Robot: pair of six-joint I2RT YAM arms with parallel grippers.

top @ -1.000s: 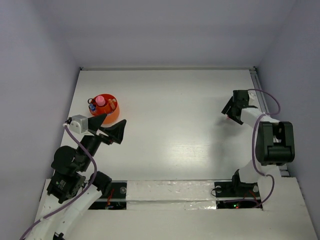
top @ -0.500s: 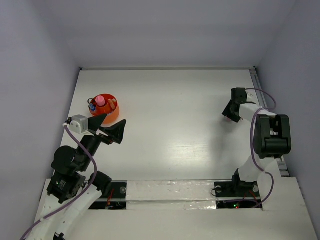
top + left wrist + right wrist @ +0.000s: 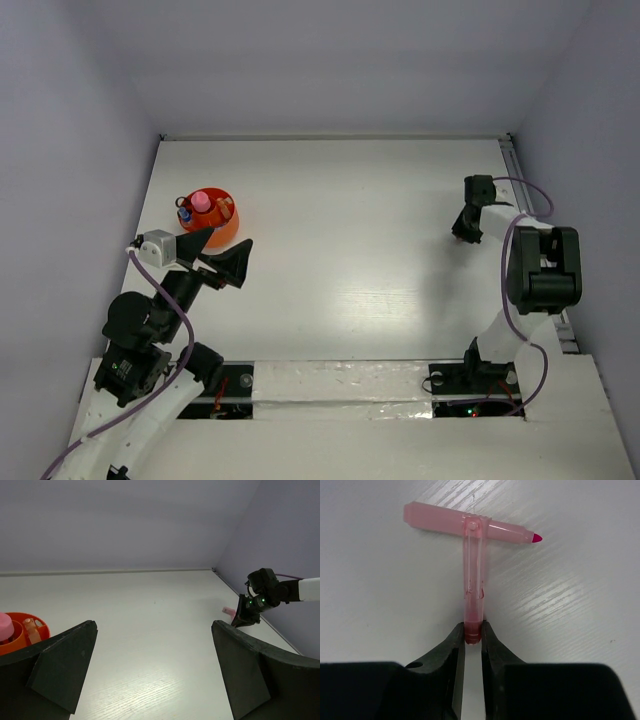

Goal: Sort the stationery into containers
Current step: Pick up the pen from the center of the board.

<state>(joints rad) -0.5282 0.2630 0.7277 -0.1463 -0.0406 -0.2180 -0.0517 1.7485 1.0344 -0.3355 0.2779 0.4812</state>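
Note:
A pink marker (image 3: 450, 522) lies crosswise on the white table, its tip pointing right. A translucent pink clip-like stem (image 3: 474, 580) runs from it toward the camera. My right gripper (image 3: 473, 632) is shut on the stem's near end, low over the table at the far right (image 3: 463, 232). From the left wrist view the marker (image 3: 228, 611) shows as a small pink bit beside that gripper. The orange-red cup (image 3: 225, 232) at the left holds a pink tube (image 3: 201, 201) and an orange marker (image 3: 31, 627). My left gripper (image 3: 222, 250) hangs open just in front of the cup, holding nothing.
Grey walls close in the table on the left, back and right. A metal rail (image 3: 514, 160) runs along the right edge, near the right arm. The white table (image 3: 340, 240) stretches between the two grippers.
The right gripper's jaws have closed from wide open onto the pink marker's stem, and its wrist has turned slightly. The left arm has not moved.

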